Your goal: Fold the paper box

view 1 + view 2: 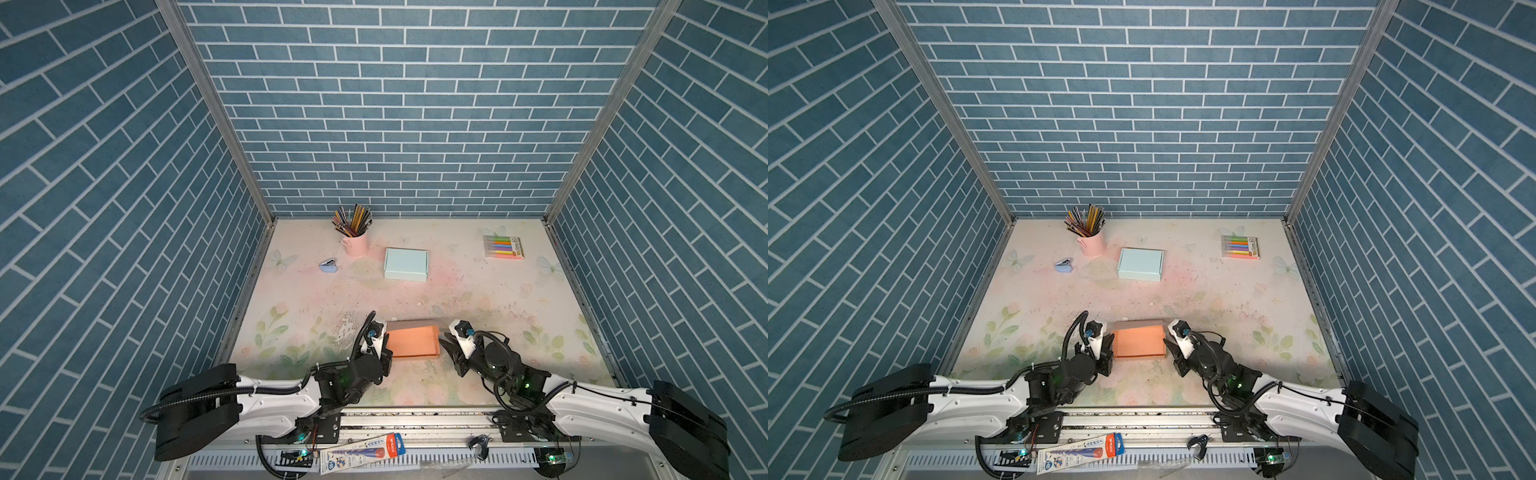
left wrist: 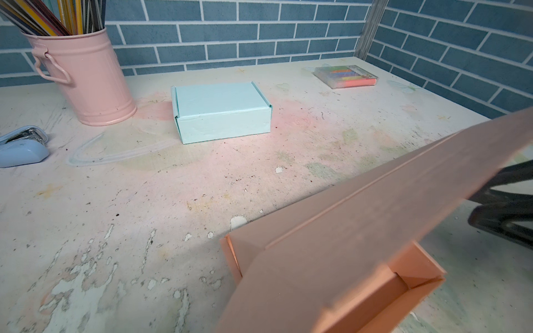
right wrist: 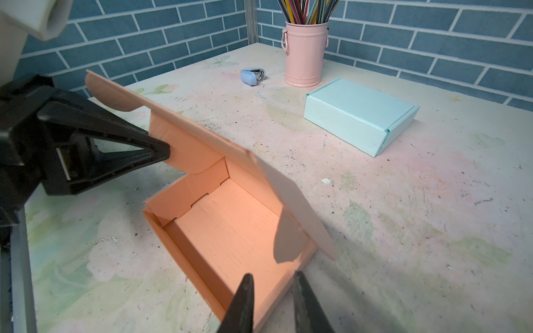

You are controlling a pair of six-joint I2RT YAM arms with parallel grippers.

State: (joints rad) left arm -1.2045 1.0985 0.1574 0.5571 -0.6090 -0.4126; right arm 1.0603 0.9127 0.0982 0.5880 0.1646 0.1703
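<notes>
Standing walls-up on the surface [image 1: 498, 291], nearer the robot than the blue box [image 1: 405, 264], the orange box [image 1: 413, 343] is awaiting lid closure; left hand [image 3: 168, 152], clenched, is touching the lid flap [image 3: 190, 150], right hand [image 3: 273, 275] hovering released.

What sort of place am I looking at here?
Probably a robot test booth styled as a craft desk: brick-print walls, a pink pencil bucket, a marker pack.
</notes>
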